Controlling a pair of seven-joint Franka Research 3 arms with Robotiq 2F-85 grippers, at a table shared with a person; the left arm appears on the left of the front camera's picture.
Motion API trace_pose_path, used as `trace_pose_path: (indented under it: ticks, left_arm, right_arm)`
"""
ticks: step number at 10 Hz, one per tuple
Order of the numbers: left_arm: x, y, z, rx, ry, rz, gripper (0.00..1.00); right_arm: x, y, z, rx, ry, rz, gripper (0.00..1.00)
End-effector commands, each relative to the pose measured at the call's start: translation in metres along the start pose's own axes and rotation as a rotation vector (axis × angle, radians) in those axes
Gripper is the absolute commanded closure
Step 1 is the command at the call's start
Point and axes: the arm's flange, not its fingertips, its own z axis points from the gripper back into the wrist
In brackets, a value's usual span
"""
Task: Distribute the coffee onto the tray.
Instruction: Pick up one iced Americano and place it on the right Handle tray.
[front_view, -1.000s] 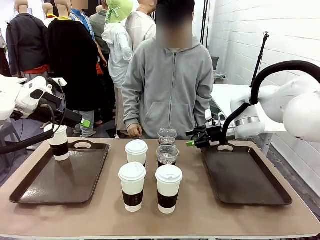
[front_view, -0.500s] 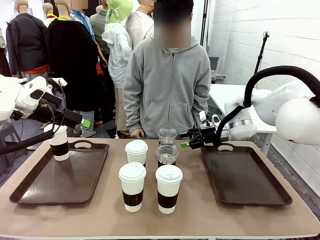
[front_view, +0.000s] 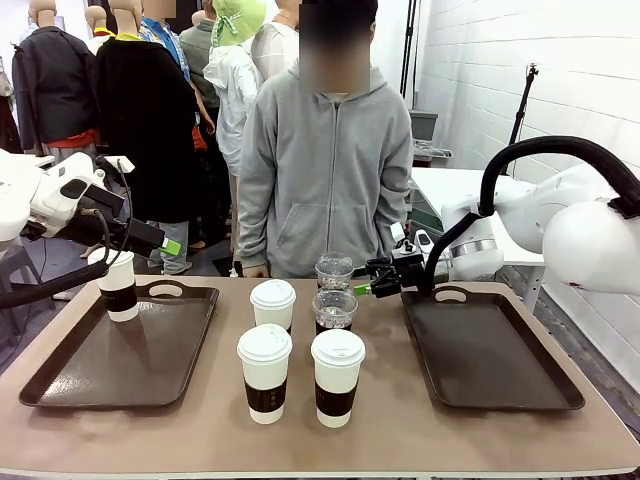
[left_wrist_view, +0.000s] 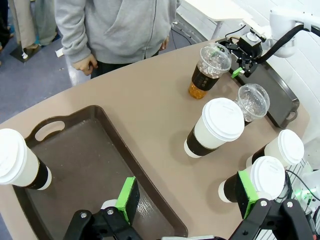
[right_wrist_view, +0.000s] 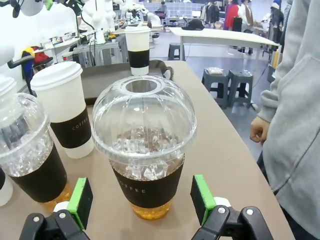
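The coffee stands mid-table: two clear dome-lidded cups, one farther (front_view: 334, 270) and one nearer (front_view: 334, 308), with three white lidded cups (front_view: 273, 303) (front_view: 264, 372) (front_view: 337, 376). Another white cup (front_view: 120, 285) stands at the far corner of the left tray (front_view: 60, 385). My right gripper (front_view: 365, 288) is open at the farther clear cup (right_wrist_view: 145, 150), which is still just ahead of the green pads (right_wrist_view: 80, 202). My left gripper (left_wrist_view: 187, 197) hangs open above the left tray (left_wrist_view: 100, 165), holding nothing.
The right tray (front_view: 490, 350) is bare. A person in a grey hoodie stands at the far edge, one hand (right_wrist_view: 260, 130) close to the table beside the clear cup. The nearer clear cup (right_wrist_view: 25, 150) and a white cup (right_wrist_view: 62, 107) crowd its other side.
My right gripper has moved left from the right tray's far corner to the farther clear cup. The person has shifted slightly left. The left arm has not moved.
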Motion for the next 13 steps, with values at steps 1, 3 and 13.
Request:
trace_pose_path:
  ticks: [1,3,13]
  left_arm:
    - [0.0,0.004,-0.002,-0.018,-0.01,-0.017,0.0]
    - [0.0,0.004,-0.002,-0.018,-0.01,-0.017,0.0]
    - [0.0,0.004,-0.002,-0.018,-0.01,-0.017,0.0]
  right_arm:
    - [-0.001,-0.009,-0.006,0.039,0.022,-0.023,0.0]
    - [-0.003,-0.011,-0.011,0.045,0.04,-0.033,0.0]
    - [-0.017,-0.026,-0.036,0.081,0.053,-0.056,0.0]
